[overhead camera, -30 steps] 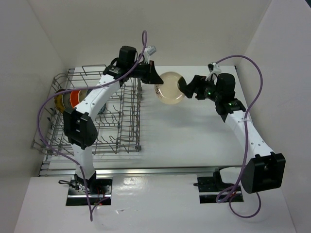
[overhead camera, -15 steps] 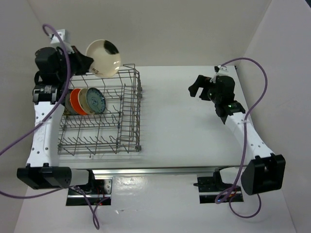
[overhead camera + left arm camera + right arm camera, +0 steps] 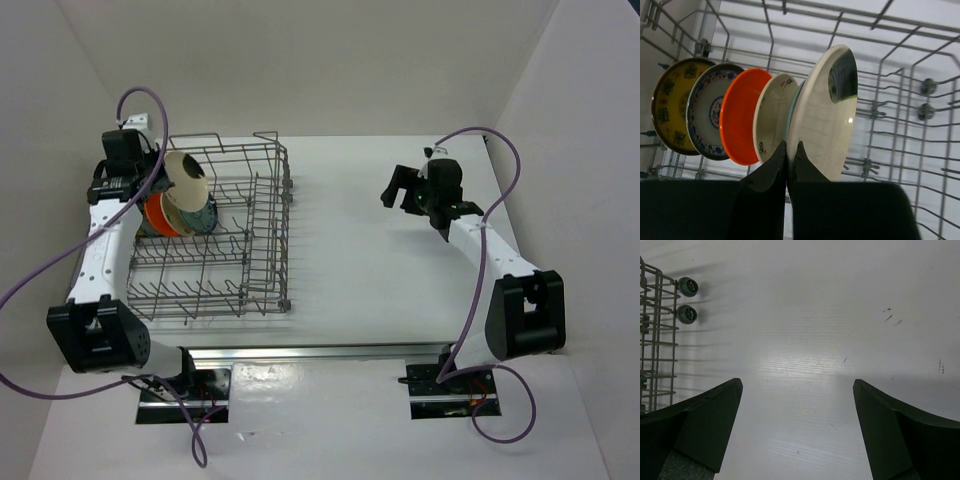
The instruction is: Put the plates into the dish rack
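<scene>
- Dish rack (image 3: 270,200): is sitting at the table's (image 3: 380,280) 9 o'clock, carrying on edge a gold plate (image 3: 670,112), blue-and-white plate (image 3: 705,117), orange plate (image 3: 740,117) and pale plate (image 3: 772,115).
- Beige plate (image 3: 827,130): is standing upright, reaching toward 3 o'clock from the left gripper (image 3: 790,150), with the row at its 9 o'clock.
- Left gripper: is pinching its left rim, nearly closed.
- Right gripper (image 3: 797,390): is gaping wide, holding nothing.

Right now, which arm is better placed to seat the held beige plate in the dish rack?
Left. The left gripper is shut on the beige plate, beside the standing plates in the dish rack; the right gripper hangs open and empty over the table.
</scene>
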Motion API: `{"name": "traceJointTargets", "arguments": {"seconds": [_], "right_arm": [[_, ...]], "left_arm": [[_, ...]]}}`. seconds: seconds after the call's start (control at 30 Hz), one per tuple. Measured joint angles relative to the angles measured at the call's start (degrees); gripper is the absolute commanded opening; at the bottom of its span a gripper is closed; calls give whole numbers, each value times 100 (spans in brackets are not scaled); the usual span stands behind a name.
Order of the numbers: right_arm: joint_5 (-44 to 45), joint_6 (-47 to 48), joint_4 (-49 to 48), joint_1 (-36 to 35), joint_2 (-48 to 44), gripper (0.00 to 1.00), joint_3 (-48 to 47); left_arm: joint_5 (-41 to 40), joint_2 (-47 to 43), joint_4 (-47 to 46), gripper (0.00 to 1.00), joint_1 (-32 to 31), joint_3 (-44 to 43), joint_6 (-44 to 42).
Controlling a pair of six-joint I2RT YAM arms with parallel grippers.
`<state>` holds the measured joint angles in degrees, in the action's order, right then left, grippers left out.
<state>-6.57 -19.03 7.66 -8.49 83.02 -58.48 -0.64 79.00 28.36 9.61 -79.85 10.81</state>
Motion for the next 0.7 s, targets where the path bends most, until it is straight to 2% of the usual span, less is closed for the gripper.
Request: {"name": "traceJointTargets", "arguments": {"seconds": [0.3,0.7], "right_arm": [[122,0,-20,0,22,100,0],[125,0,-39,0,190,100,0]], "left_arm": [[-938,638,79,0,-439,122,-164],[-1099,1001,26,0,-688,122,-166]]}}
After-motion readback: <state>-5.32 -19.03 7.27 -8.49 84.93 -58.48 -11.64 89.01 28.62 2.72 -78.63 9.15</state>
